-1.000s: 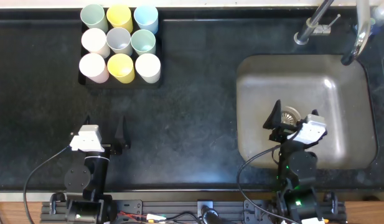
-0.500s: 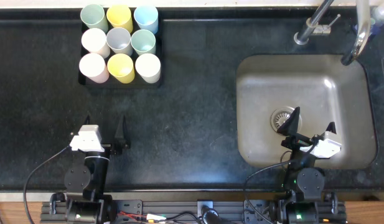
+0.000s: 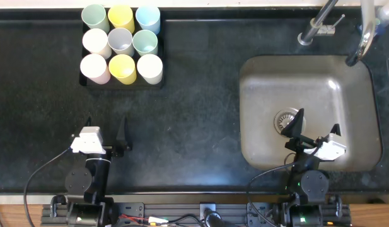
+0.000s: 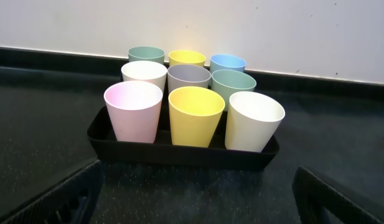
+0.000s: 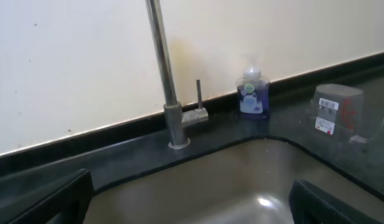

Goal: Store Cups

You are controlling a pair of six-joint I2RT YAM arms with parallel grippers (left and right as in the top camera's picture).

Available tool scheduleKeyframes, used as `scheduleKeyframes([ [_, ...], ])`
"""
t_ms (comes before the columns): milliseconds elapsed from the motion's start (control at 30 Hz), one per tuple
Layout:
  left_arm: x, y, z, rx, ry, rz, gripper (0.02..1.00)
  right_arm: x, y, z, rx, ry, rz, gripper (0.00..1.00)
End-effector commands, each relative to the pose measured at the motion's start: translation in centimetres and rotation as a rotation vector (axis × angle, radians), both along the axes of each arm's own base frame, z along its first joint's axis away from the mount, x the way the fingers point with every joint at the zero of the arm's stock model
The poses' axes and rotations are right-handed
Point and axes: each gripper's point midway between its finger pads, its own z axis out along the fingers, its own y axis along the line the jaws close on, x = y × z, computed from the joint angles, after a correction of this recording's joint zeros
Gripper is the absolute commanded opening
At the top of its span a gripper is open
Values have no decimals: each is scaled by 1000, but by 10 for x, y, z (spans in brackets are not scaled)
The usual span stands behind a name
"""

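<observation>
Filling the black plastic tray point(image 4: 179, 152) ahead of the gaping left gripper point(image 3: 106, 128), nine pastel plastic cups point(image 4: 188, 78) are seemingly standing stored; the right gripper point(image 3: 318, 128) is gaping too.

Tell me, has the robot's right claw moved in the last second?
Yes. The right gripper swung rightward over the sink, from above the drain to right of it.

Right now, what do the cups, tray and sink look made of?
Cups: likely matte plastic, going by the opaque pastel walls and thin rims.
Tray: black, probably plastic, with a dull moulded wall.
Sink: looks like brushed stainless steel, with a grey sheen and soft glare.
</observation>
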Motion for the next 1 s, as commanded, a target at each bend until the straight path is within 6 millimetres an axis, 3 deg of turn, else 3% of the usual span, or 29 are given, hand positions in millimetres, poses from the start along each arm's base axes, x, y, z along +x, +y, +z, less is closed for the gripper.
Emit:
scheduleKeyframes([
  [33,0,-1,0,17,-5,-6,998,5,15,-4,42,-10,92,998],
  [267,0,-1,0,17,-5,-6,998,10,65,-11,100,17,384,996],
  [1000,0,-1,0,17,-5,-6,998,10,64,-11,60,23,380,996],
])
